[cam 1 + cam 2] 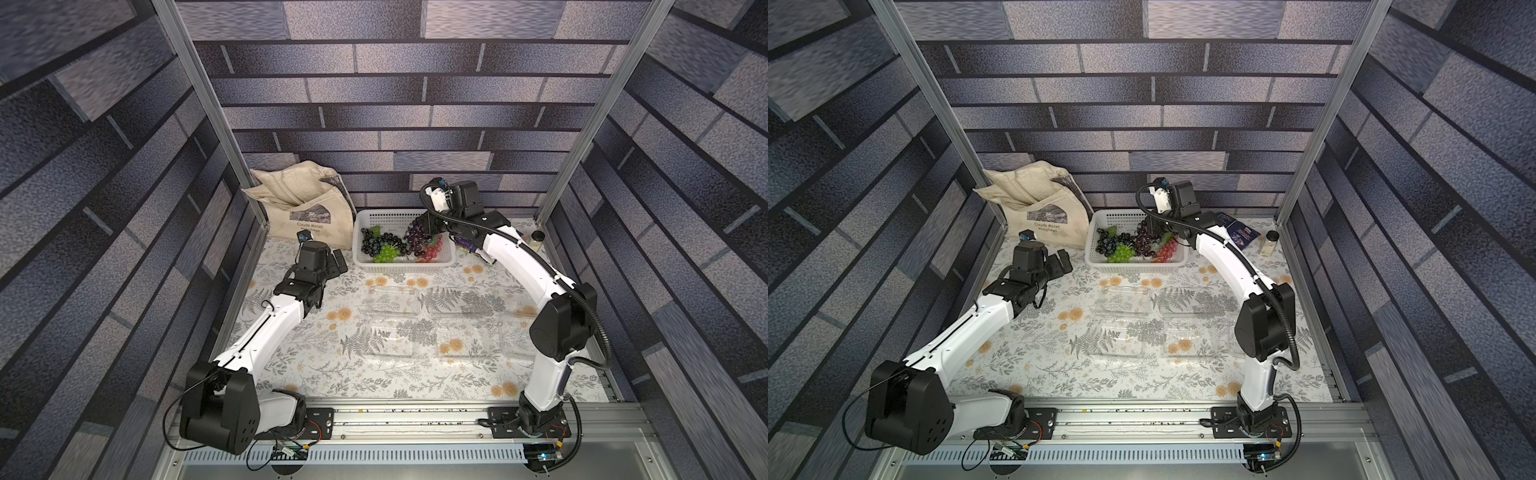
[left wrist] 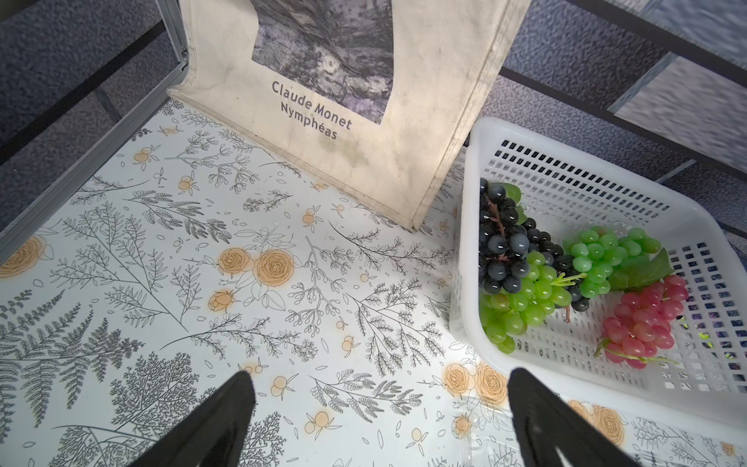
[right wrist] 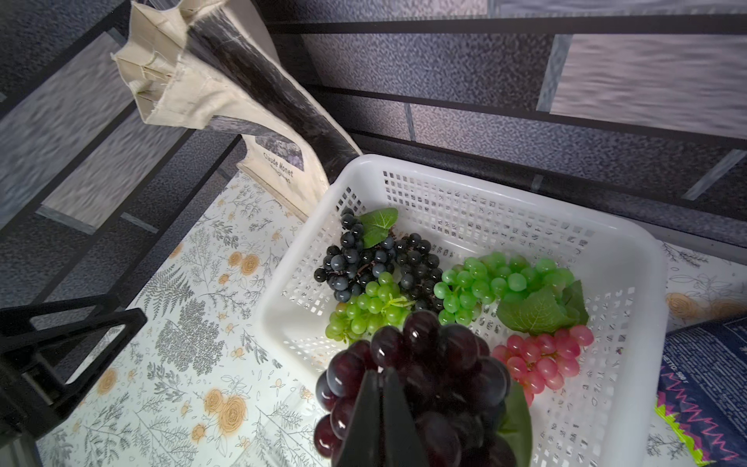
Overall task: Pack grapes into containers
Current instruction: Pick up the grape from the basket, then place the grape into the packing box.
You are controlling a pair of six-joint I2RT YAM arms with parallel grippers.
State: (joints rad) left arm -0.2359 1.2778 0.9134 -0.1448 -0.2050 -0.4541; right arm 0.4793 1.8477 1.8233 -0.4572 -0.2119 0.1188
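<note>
My right gripper is shut on a dark purple bunch of grapes, held just above the white basket; in a top view that bunch hangs over the basket's right half. Black grapes, green grapes and red grapes lie in the basket. Clear clamshell containers lie open and hold nothing on the floral table in front of the basket. My left gripper is open over bare table, left of the basket, gripping nothing.
A cream tote bag stands at the back left, touching the basket's left corner. A blue snack packet and a small jar sit to the basket's right. Metal frame posts and walls close in the table's sides.
</note>
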